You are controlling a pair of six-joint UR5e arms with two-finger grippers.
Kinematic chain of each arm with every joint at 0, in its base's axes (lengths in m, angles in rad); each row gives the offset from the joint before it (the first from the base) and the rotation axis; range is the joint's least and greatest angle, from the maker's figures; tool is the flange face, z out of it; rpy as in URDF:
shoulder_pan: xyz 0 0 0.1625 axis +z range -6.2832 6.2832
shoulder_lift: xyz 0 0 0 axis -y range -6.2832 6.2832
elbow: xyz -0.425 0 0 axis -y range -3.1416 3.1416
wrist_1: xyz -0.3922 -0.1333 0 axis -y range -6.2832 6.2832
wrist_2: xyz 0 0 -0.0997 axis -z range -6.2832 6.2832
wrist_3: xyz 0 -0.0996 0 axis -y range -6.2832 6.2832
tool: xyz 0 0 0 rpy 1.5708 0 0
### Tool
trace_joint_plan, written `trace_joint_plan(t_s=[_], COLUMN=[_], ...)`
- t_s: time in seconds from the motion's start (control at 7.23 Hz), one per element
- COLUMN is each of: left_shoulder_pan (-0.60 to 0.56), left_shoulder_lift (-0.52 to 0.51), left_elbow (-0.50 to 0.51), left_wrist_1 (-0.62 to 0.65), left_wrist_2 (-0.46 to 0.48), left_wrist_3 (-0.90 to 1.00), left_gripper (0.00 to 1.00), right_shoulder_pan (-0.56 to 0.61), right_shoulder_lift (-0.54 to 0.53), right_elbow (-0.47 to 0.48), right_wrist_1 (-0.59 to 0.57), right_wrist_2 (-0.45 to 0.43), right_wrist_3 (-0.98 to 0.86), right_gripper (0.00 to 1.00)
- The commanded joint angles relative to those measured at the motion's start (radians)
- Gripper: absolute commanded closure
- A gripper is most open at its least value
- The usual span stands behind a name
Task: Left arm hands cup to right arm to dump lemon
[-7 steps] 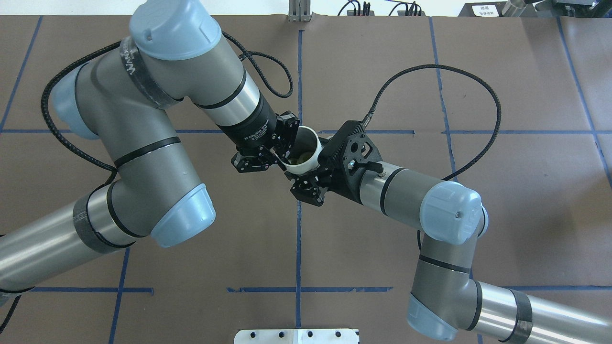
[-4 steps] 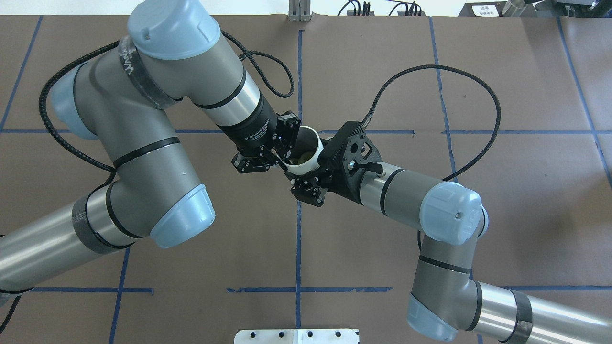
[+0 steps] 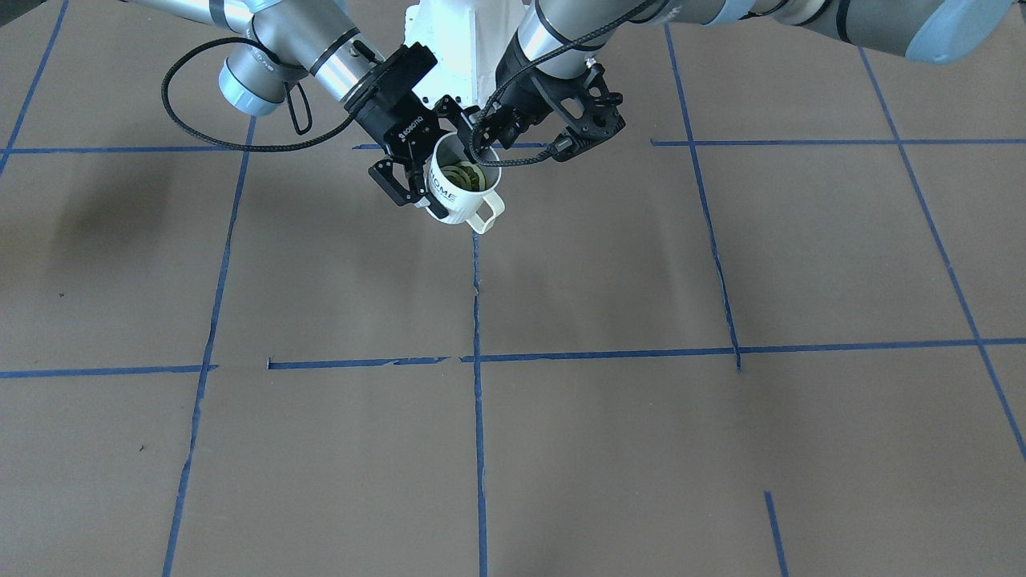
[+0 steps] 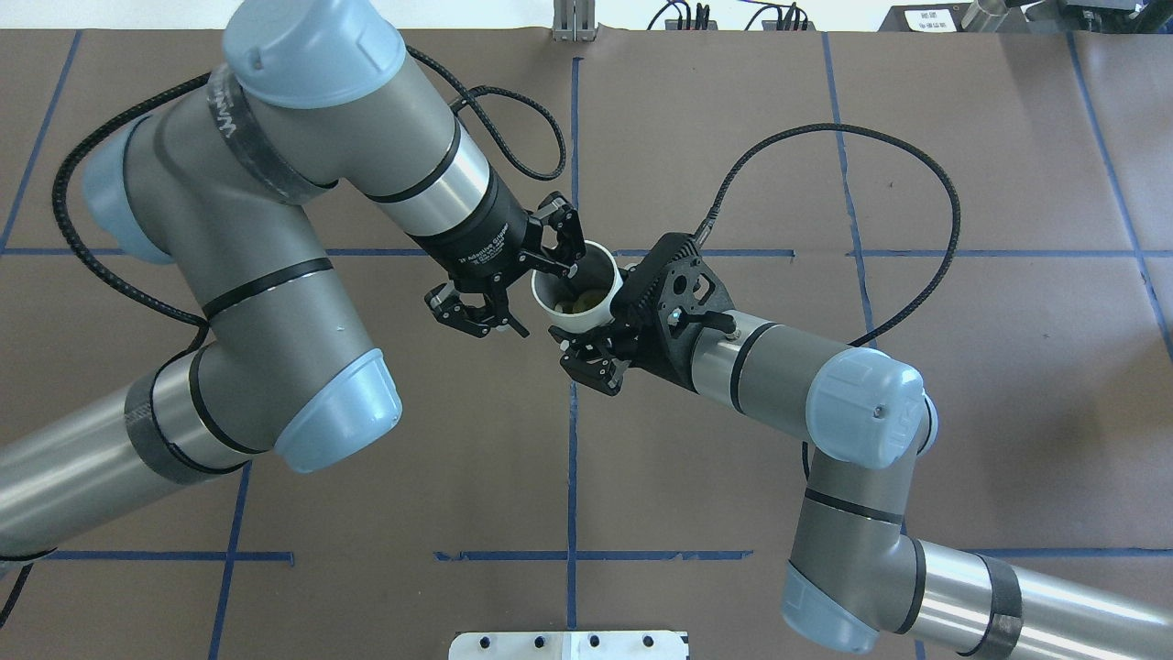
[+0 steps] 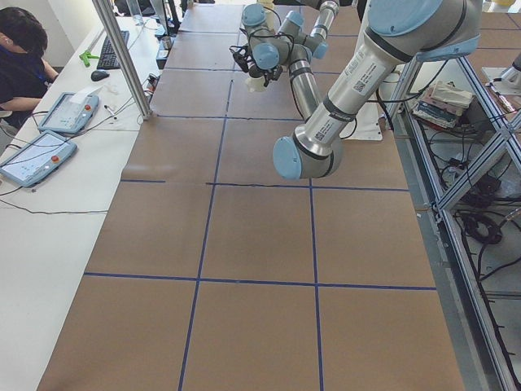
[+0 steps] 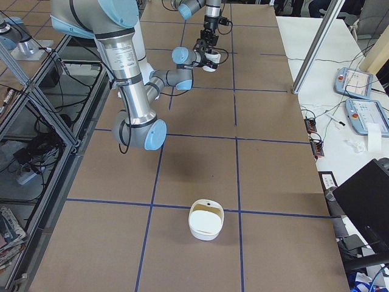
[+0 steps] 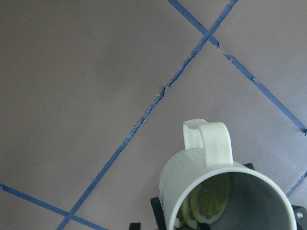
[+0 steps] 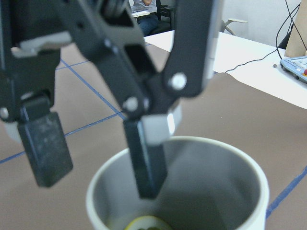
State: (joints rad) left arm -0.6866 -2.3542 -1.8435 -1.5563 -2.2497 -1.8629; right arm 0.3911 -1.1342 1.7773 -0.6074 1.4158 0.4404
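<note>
The white cup (image 4: 553,318) hangs in mid-air above the table's centre line. It also shows in the front view (image 3: 457,200), handle toward the camera. Lemon slices (image 7: 211,201) lie inside it, also seen from the front (image 3: 465,176). My right gripper (image 4: 579,341) is shut on the cup's body from the side and carries it. My left gripper (image 4: 545,298) is open. In the right wrist view one of its fingers (image 8: 148,163) hangs inside the cup's mouth and the other stands outside the rim (image 8: 230,167), neither pressing the wall.
A white bowl (image 6: 206,219) stands on the brown table toward my right end. A white mount plate (image 4: 568,644) sits at the near edge. An operator's side table with pendants (image 5: 37,155) and a metal post (image 5: 122,57) lie beyond the far edge.
My left gripper has opened and let go of the cup's rim, and the left arm has shifted slightly. The cup stays in the right gripper, barely moved.
</note>
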Motion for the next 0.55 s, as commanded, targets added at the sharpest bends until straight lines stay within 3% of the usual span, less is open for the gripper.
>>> trace_joint_plan(t_s=[0.0, 0.28, 0.42], left_shoulder_pan=[-0.077, -0.083, -0.079], left_shoulder_lift=[0.035, 0.142, 0.189], left_elbow=[-0.025, -0.031, -0.040], left_wrist_1=[0.007, 0.013, 0.015], left_wrist_2=[-0.077, -0.058, 0.012], left_wrist_3=[0.052, 0.227, 0.351], left_gripper=[0.00, 0.00, 0.00], right_shoulder_pan=[0.000, 0.005, 0.012], right_shoulder_lift=[-0.004, -0.007, -0.019], right_elbow=[-0.002, 0.004, -0.001], right_wrist_1=[0.000, -0.002, -0.009], right_wrist_2=[0.003, 0.005, 0.003], right_wrist_3=[0.000, 0.017, 0.043], right_gripper=[0.65, 0.71, 0.77])
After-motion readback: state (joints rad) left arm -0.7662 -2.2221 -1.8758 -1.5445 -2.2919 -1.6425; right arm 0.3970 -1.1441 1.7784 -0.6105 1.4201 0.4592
